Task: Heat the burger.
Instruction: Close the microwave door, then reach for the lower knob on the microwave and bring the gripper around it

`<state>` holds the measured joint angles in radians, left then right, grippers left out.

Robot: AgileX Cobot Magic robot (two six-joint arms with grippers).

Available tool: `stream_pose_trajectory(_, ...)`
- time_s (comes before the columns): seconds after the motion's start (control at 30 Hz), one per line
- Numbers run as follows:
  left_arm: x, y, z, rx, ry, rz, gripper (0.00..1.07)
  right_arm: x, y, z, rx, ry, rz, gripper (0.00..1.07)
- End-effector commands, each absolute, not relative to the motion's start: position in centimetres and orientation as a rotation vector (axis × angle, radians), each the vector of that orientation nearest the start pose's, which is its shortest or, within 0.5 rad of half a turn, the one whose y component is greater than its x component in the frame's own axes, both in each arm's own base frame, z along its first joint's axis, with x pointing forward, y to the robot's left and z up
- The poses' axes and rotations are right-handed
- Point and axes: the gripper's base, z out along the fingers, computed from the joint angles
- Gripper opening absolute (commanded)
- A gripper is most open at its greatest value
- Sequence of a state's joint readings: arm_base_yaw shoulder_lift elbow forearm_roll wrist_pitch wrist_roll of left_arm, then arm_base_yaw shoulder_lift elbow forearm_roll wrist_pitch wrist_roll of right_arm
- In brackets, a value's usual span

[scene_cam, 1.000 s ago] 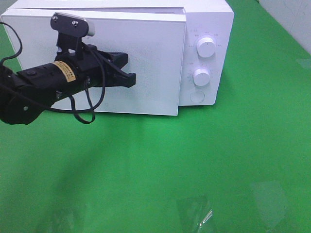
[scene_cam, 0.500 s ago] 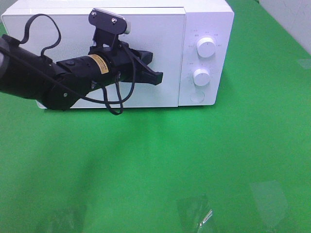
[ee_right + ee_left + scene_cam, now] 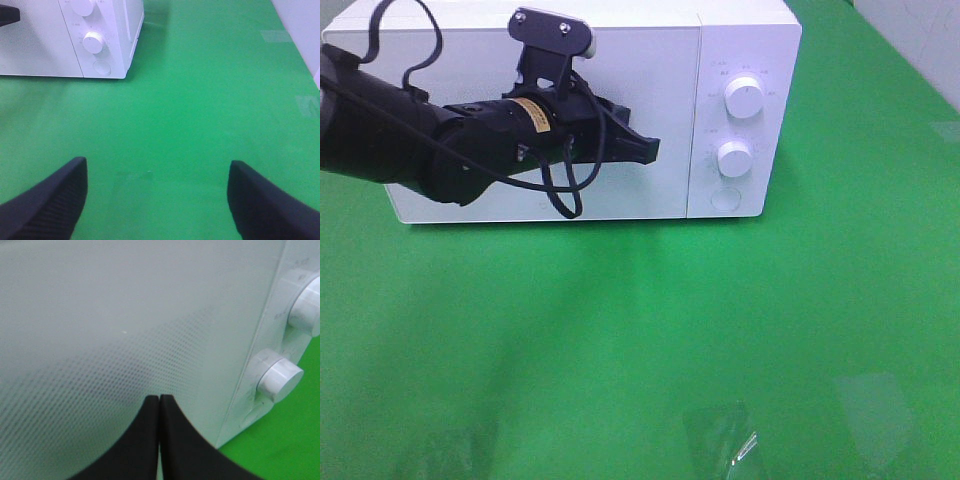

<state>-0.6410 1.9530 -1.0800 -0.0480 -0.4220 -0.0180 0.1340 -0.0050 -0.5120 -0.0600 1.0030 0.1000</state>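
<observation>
High view: left gripper [image 3: 648,150], upper centre, fingers pressed together at the shut microwave [image 3: 650,60] door; no burger seen, I guess inside. Left wrist: tips closed. Right wrist: right gripper [image 3: 156,172] spread, empty. I'd expect it soft, light; cradle bun sides.

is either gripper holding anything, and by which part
Nothing is held. The left gripper is shut and empty by the microwave door; the right gripper is open over the green table.

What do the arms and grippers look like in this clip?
The left arm is black and tubular, with a yellow label, looping black cables and a grey wrist camera. The left gripper and right gripper have black, tapering fingers.
</observation>
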Motion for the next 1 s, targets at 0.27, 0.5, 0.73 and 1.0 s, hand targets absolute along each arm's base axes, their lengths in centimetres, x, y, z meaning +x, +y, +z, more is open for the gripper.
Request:
stream_pose_trajectory(0.27, 28.7, -24.4, 18.0, 0.687, 2.143, -0.424, 1.02, -0.8, -0.6, 28.5, -0.023, 1.947, 0.082, 0.76)
stream_pose_trajectory(0.5, 26.4, -22.7, 19.1, 0.760, 2.388, -0.361, 1.00, -0.8, -0.6, 28.5, -0.023, 1.947, 0.082, 0.76)
stream_pose_trajectory(0.73, 23.4, -20.2, 22.1, 0.879, 2.570, -0.255, 1.00, -0.8, -0.6, 28.5, -0.023, 1.947, 0.082, 0.76)
stream_pose_trajectory(1.0, 23.1, -16.0, 24.1, 0.732, 2.729, -0.193, 1.00, -0.8, -0.6, 28.5, -0.023, 1.947, 0.082, 0.76)
